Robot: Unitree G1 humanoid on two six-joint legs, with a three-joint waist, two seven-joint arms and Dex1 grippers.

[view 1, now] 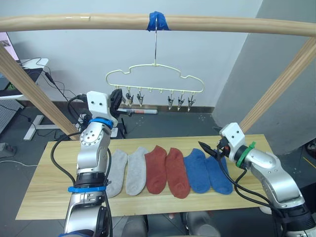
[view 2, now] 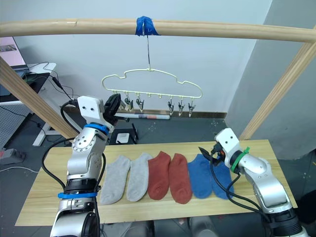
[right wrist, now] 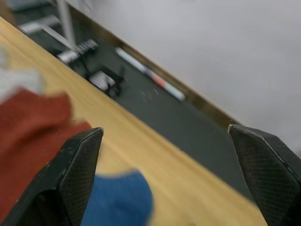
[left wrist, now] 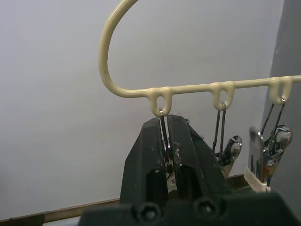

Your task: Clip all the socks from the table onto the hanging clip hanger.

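- Six socks in a row on the table (view 1: pixel 44 197), side by side and touching: two grey (view 1: pixel 126 172), two red (view 1: pixel 168 170), two blue (view 1: pixel 207 172), cuffs toward the far edge, toes toward the robot.
- None clipped yet; whole job still ahead.
- Hanger (view 1: pixel 154 81) hung by its hook from the wooden pole (view 1: pixel 222 23) under blue tape (view 1: pixel 158 21), well above and behind the socks, clips (view 1: pixel 170 102) dangling in a row.
- Left gripper (left wrist: pixel 165 141) raised to the hanger's left end, fingers pressed together around the end clip, pinching it; probably squeezing its handles to spread the mouth, though the mouth itself hidden behind the fingers.
- Right gripper (right wrist: pixel 164 155) low over the table beside the blue socks, fingers spread wide, holding nothing.
- Socks likely very light, soft and floppy: no stiffness, sure to drape and fold when lifted.
- Knit surface likely grippy rather than slippery; nothing fragile.
- Best hold probably at the cuff of the outermost blue sock (view 1: pixel 219 175), nearest the right gripper, pinching both layers so a short edge sticks up for the clip.
- Risk: catching the neighbouring sock too, since they touch.
- Hanger thin and free-swinging; likely to sway under a push.
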